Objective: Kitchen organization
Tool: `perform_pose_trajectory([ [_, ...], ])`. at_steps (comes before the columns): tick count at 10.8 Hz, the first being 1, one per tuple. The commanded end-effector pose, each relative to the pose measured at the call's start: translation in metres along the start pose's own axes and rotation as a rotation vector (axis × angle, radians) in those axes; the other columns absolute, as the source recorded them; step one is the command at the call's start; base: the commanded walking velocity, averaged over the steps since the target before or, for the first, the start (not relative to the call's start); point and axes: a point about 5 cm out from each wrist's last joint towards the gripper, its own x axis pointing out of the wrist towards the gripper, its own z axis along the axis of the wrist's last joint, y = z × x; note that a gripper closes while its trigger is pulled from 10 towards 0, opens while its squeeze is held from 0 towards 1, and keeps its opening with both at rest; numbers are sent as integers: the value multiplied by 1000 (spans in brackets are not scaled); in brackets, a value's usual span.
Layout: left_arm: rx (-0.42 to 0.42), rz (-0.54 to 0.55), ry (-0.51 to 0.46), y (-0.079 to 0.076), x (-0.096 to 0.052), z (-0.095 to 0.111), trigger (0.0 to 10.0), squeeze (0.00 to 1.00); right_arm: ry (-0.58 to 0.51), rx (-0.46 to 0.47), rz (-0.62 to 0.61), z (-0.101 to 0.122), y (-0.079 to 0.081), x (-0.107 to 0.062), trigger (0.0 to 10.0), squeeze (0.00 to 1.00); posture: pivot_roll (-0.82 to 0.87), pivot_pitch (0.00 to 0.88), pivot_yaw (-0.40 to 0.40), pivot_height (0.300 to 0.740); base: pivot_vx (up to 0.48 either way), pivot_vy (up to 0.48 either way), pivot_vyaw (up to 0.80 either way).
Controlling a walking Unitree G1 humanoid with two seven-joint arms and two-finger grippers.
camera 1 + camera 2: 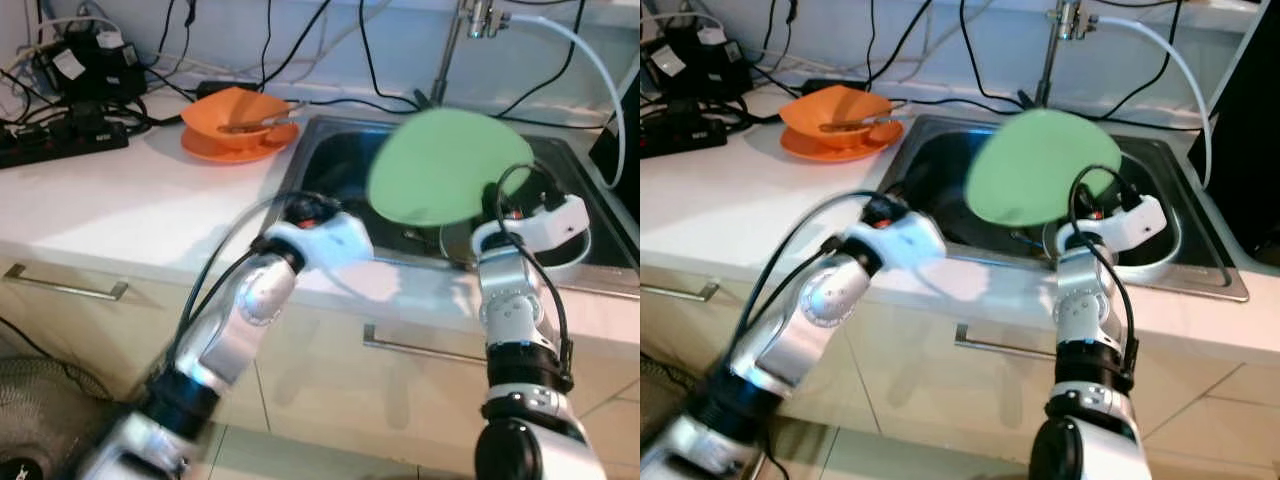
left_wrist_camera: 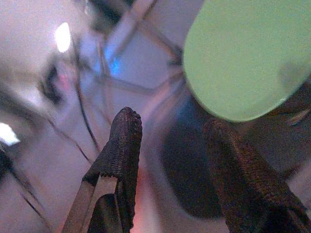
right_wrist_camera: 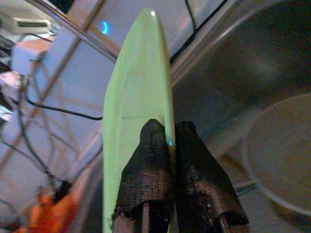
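- The right tool (image 3: 167,145) is clamped on the rim of a green plate (image 1: 450,165); its two black fingers (image 3: 150,165) pinch the edge from either side, as the right wrist view shows.
- The plate is held up in the air, tilted, above the steel sink (image 1: 335,150) and in front of the tap (image 1: 480,20).
- The left tool (image 2: 170,155) is spread wide and holds nothing. It hovers near the sink's front edge, pointing towards the plate, with the plate just beyond its fingertips and not touching them.
- Judged from this, the step in hand is lowering the plate into the sink. The next move probably calls for carrying it down to rest in the sink, perhaps near the pale bowl there.
- Where the plate is meant to end up cannot be told.
- A pale round bowl (image 3: 282,155) lies in the sink below the plate; in the head views the right arm and the plate partly cover it.
- The left arm is blurred, so its exact pose is hard to read.
- A utensil lies in the orange bowl, too small to identify.
- Black cables (image 1: 90,120) crowd the back of the surface.
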Motion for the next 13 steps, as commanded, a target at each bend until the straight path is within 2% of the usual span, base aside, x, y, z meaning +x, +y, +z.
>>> perform_pose_trajectory([
  [1, -121, 4, 39, 0, -1, -7, 10000, 0, -39, -84, 56, 5, 13, 4, 10000, 0, 208, 0, 1, 740, 0, 0, 0],
  [2, -309, 31, 54, -1, -1, -7, 10000, 0, -28, -213, 61, -2, 10, 8, 10000, 0, 209, 0, 1, 740, 0, 0, 0],
  [3, -366, 29, 57, -2, 0, -5, 10000, 0, -20, -246, 69, -4, 11, 11, 10000, 0, 210, 0, 0, 740, 0, 0, 0],
  [4, -443, 13, 78, -6, 0, -7, 10000, 0, 3, -382, 106, -11, 18, 14, 10000, 0, 208, 0, -3, 740, 0, 0, 0],
  [5, -497, 14, 88, -7, 0, -7, 10000, 0, 30, -441, 111, -17, 18, 15, 10000, 0, 210, 0, -4, 740, 0, 0, 0],
  [6, -595, 12, 108, -7, 0, -8, 10000, 0, 69, -471, 108, -27, 17, 15, 10000, 0, 217, 0, -8, 740, 0, 0, 0],
  [8, -665, -27, 141, -13, -1, -10, 10000, 0, 139, -539, 84, -39, 16, 17, 10000, 0, 223, 0, -11, 740, 0, 0, 0],
  [10, -791, -71, 190, -20, -3, -6, 10000, 0, 170, -571, 73, -43, 16, 18, 10000, 0, 230, 0, -15, 740, 0, 0, 0],
  [11, -787, -93, 216, -22, -4, -8, 10000, 0, 175, -579, 77, -44, 17, 19, 10000, 0, 232, 0, -15, 740, 0, 0, 0],
  [12, -744, -135, 273, -31, -7, -18, 10000, 0, 193, -617, 93, -47, 17, 18, 10000, 0, 227, 0, -15, 740, 0, 0, 0],
  [13, -754, -128, 290, -34, -9, -22, 10000, 0, 208, -632, 90, -49, 15, 17, 10000, 0, 227, 0, -15, 740, 0, 0, 0],
])
